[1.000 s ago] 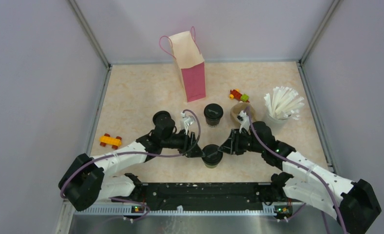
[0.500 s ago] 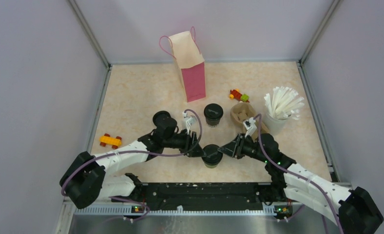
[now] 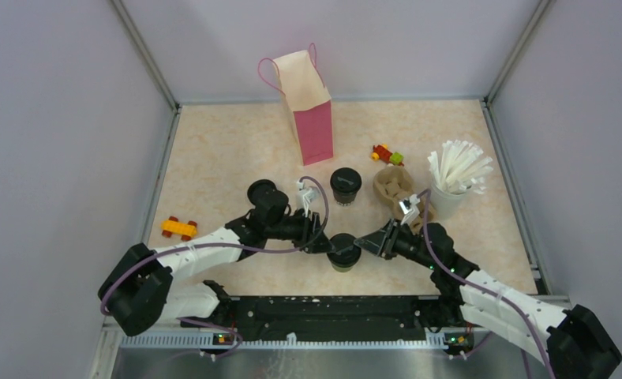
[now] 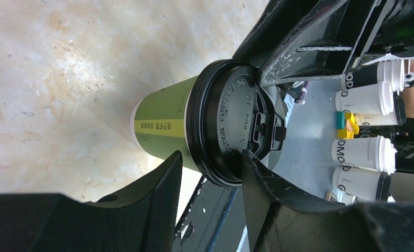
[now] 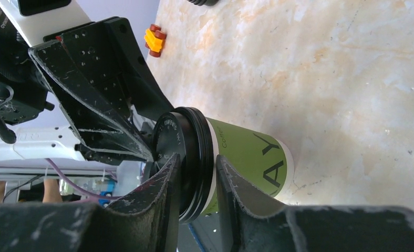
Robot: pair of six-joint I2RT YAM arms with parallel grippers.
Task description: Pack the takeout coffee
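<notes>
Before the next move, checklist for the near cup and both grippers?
1. Green paper cup with black plastic lid upright: ok.
2. Lid seated on it: ok.
3. Left gripper straddles the lid rim: ok; firm contact: cannot tell.
4. Right gripper straddles the rim from the opposite side: ok; firm contact: cannot tell.
5. Grippers clear of each other: cannot tell.
6. Brown moulded-pulp cup carrier free of cups: ok.

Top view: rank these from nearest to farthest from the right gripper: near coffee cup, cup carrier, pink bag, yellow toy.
1. near coffee cup, at the right gripper fingertips.
2. cup carrier, behind the gripper, slightly right.
3. pink bag, farther back, to the left.
4. yellow toy, far left.
</notes>
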